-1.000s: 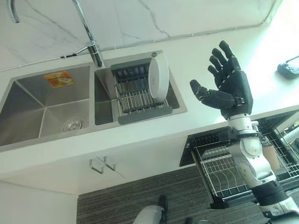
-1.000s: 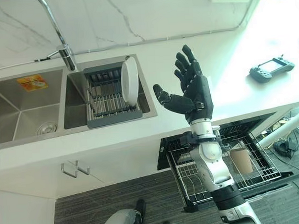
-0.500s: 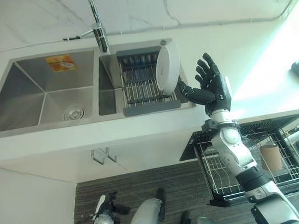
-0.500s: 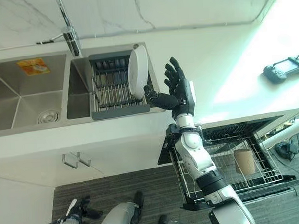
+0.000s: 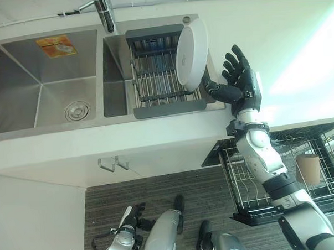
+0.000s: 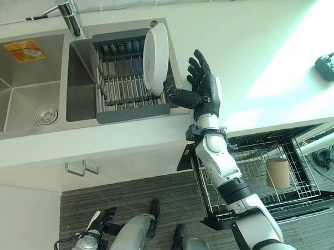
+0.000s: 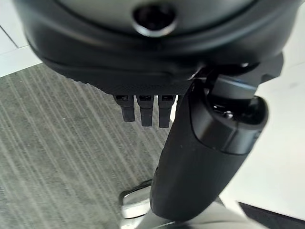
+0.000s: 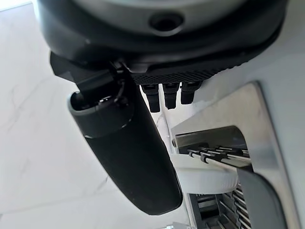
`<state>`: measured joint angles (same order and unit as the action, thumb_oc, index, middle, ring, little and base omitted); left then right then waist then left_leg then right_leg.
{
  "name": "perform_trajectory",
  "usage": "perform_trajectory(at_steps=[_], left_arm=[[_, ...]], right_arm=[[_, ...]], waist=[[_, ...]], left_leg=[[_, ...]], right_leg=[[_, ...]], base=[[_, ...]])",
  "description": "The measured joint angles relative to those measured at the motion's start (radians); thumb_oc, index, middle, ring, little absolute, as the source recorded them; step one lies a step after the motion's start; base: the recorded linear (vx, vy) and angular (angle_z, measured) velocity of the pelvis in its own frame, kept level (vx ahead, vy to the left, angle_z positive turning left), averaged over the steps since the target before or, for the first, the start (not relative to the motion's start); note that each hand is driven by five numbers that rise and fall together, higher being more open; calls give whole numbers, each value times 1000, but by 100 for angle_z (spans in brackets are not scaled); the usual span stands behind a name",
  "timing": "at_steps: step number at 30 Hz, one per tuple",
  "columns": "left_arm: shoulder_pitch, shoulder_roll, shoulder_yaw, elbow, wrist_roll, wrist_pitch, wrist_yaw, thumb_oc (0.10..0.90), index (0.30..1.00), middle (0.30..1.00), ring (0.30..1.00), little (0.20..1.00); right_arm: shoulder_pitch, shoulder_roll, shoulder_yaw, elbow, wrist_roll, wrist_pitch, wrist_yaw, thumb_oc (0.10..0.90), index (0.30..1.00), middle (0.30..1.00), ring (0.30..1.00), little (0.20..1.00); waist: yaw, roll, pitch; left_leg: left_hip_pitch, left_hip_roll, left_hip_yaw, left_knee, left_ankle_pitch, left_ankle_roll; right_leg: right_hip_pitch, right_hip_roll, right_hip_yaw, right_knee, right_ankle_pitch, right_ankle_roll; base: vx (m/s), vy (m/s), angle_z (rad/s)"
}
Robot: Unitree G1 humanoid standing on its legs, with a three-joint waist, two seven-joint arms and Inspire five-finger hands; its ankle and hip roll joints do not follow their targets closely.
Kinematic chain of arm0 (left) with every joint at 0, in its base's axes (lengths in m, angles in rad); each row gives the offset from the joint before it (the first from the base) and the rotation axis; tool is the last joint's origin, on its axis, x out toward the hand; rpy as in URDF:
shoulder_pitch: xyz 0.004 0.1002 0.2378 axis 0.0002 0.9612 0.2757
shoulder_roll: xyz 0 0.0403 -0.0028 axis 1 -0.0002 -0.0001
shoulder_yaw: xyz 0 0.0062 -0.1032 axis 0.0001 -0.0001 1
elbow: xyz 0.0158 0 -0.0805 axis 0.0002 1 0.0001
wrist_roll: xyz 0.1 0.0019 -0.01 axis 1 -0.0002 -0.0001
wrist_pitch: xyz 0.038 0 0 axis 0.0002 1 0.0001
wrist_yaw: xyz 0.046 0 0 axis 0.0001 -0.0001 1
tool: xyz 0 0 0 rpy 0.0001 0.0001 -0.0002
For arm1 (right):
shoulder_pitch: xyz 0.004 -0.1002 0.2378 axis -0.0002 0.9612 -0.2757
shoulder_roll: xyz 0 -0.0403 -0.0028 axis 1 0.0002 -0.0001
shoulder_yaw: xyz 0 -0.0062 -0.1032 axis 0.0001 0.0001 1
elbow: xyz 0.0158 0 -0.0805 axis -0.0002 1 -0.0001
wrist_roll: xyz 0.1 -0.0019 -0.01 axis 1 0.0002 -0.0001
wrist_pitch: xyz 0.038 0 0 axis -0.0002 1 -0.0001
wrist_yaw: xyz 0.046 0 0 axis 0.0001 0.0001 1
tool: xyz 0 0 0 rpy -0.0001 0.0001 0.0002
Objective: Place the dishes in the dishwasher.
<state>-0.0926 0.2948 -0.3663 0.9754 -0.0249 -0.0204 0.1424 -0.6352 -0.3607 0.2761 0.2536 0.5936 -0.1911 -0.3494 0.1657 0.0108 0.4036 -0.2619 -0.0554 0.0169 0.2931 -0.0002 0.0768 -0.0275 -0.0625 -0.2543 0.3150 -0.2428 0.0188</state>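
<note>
right hand (image 5: 240, 88), fingers spread wide, sits just right of the white plate (image 5: 191, 53) standing in the sink rack (image 5: 159, 81), top middle.

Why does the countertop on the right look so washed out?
Strong light hits it: in both eye views the counter beside the right hand glares nearly white, while the sink and white plate stay clearly readable. In the right wrist view, the thumb looms large and soft.

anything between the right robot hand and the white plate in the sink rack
Nothing visible. The open right robot hand is beside the round white plate, which stands on edge in the grey wire dish rack, thumb reaching toward its rim.
</note>
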Motion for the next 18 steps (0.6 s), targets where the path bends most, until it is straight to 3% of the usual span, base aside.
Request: perform_trajectory(at_steps=[13, 18], left_arm=[[32, 2, -65, 55, 196, 19, -52, 800, 900, 900, 900, 900], [32, 7, -65, 46, 208, 21, -68, 800, 900, 900, 900, 900]], right_arm=[[-80, 3, 0, 0, -2, 1, -31, 800, 900, 900, 900, 900], [-80, 4, 0, -2, -1, 5, -34, 800, 900, 900, 900, 900]], waist=[[24, -10, 6], [30, -16, 9]], left_leg=[[-7, -4, -15, 4, -4, -6], [-15, -4, -20, 8, -5, -5]], right_leg=[[1, 0, -9, -2, 2, 1], [-2, 1, -13, -4, 2, 1]], base=[[-2, -5, 3], [0, 0, 0]])
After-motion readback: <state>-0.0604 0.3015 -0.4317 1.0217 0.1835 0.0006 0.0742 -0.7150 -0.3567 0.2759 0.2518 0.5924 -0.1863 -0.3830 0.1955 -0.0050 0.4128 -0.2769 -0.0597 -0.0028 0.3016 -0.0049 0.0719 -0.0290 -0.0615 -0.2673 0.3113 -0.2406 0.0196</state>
